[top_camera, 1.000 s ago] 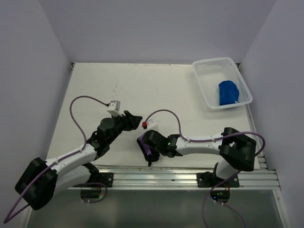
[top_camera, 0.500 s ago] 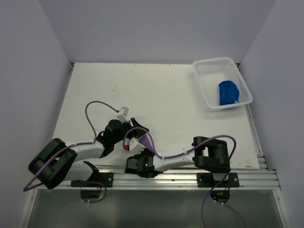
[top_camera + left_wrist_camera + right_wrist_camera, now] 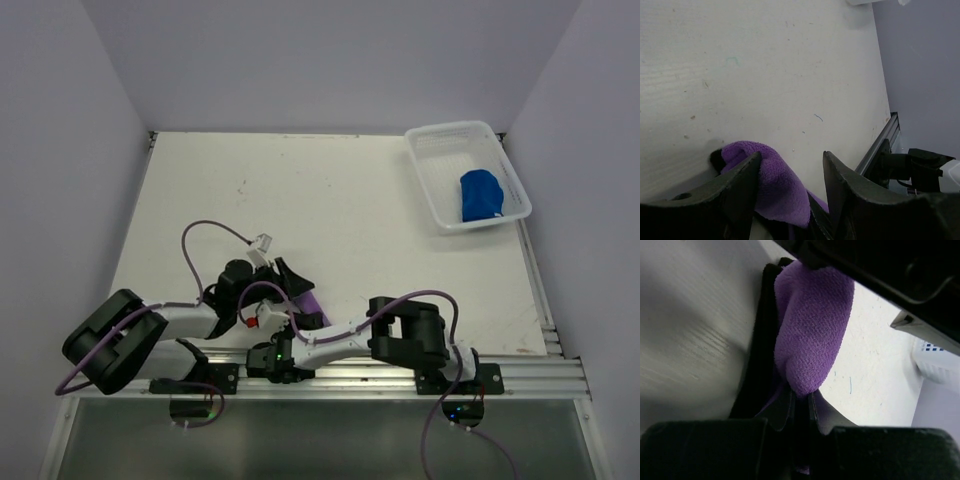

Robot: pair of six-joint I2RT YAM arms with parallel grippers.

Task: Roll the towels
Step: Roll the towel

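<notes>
Near the front edge of the table [image 3: 350,200], the right gripper [image 3: 801,404] pinches a fold of the purple towel [image 3: 810,330] between closed fingers as the left gripper [image 3: 790,167] straddles the same cloth, fingers spread wide; the blue towel [image 3: 480,195] lies in the white mesh basket [image 3: 437,150], far right.

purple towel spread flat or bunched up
Bunched up, not spread. In the right wrist view the purple towel sits as a rounded folded lump, pinched at its lower end by the right gripper.
</notes>
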